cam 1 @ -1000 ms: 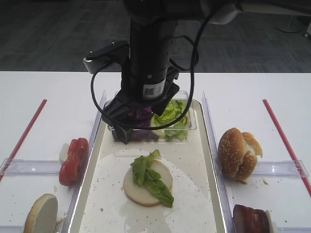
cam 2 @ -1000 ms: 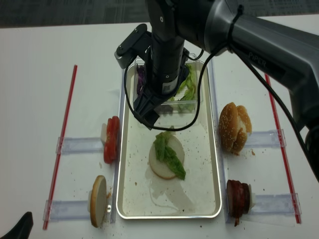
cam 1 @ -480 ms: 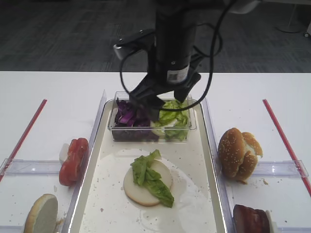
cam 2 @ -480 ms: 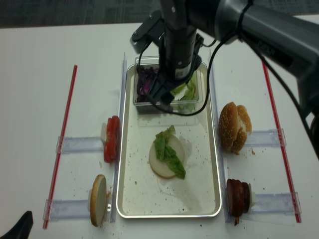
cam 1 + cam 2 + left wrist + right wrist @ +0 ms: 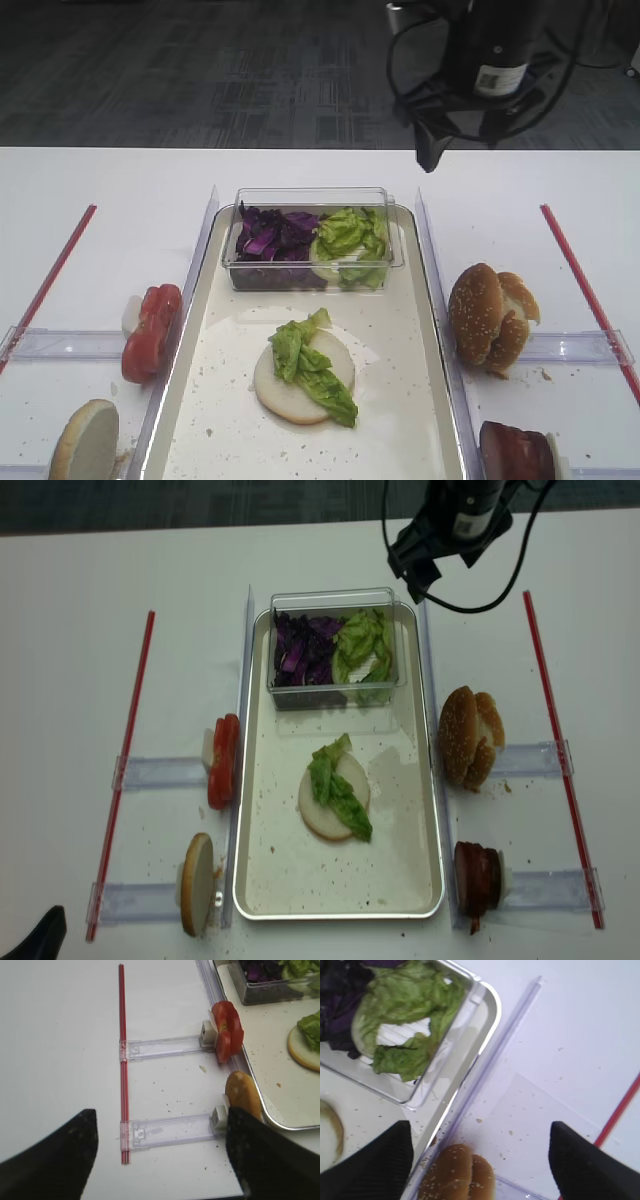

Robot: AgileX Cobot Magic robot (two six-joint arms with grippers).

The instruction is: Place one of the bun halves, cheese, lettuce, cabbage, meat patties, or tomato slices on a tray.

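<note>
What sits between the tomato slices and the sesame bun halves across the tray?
In the realsense high view, the tomato slices and bun halves flank the tray; between them lies a flat bun half topped with lettuce.

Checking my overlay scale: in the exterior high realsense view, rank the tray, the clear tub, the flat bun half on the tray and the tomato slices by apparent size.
1. tray
2. clear tub
3. flat bun half
4. tomato slices, seen edge-on as a narrow row, so close to the bun half; that last ranking is less sure.

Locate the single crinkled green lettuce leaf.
In both high views, the crinkled green lettuce leaf lies on the pale flat bun half, mid cream-white tray.
</note>
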